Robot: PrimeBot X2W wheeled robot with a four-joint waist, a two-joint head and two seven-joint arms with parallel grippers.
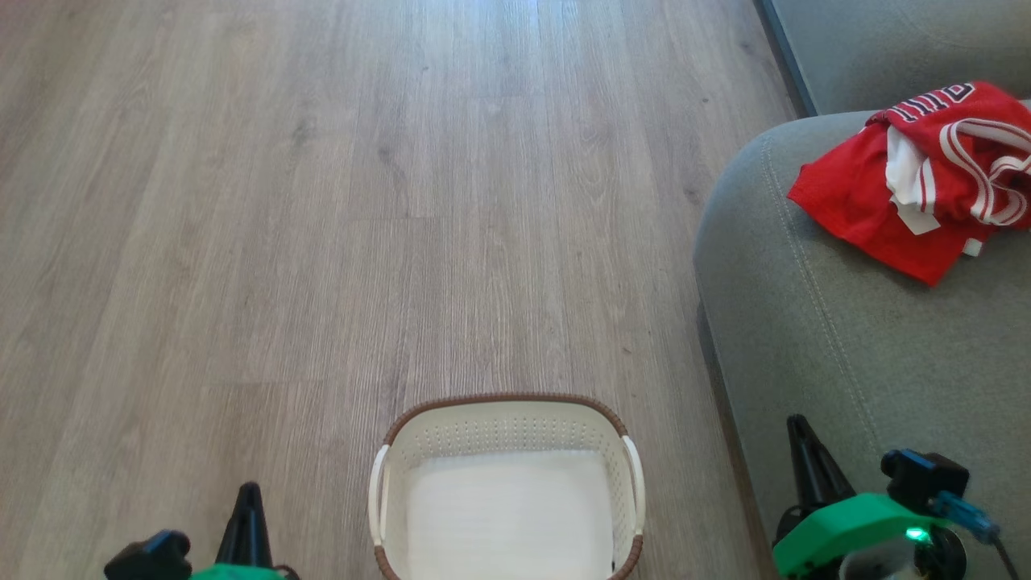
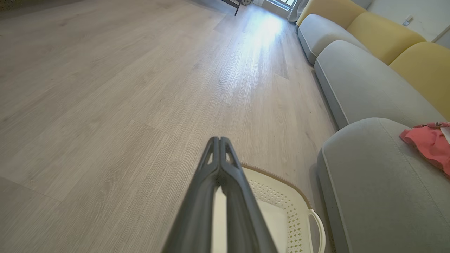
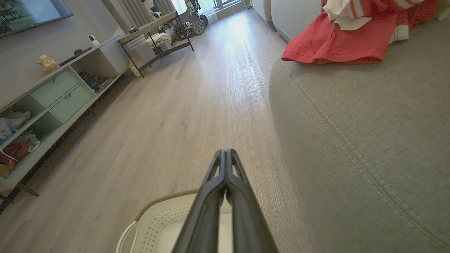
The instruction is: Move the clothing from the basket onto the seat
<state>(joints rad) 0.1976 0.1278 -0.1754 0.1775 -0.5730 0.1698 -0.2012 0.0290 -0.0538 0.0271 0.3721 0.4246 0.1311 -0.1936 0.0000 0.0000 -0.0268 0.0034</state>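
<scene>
Your left end effector and right end effector each have their fingers pressed together. The red clothing lies crumpled on the grey-green seat, to your right. The white basket stands on the wooden floor, just beside the seat.

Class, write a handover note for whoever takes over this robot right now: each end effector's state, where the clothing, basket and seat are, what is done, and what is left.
Left end effector: shut, holding nothing, left of the basket.
Right end effector: shut, holding nothing, right of the basket by the edge of the seat.
Clothing: lies in a heap on the seat.
Basket: on the floor; the part of its inside that shows is bare.
Done: the clothing is on the seat.
Left: nothing visible; check the basket's hidden near end.
</scene>
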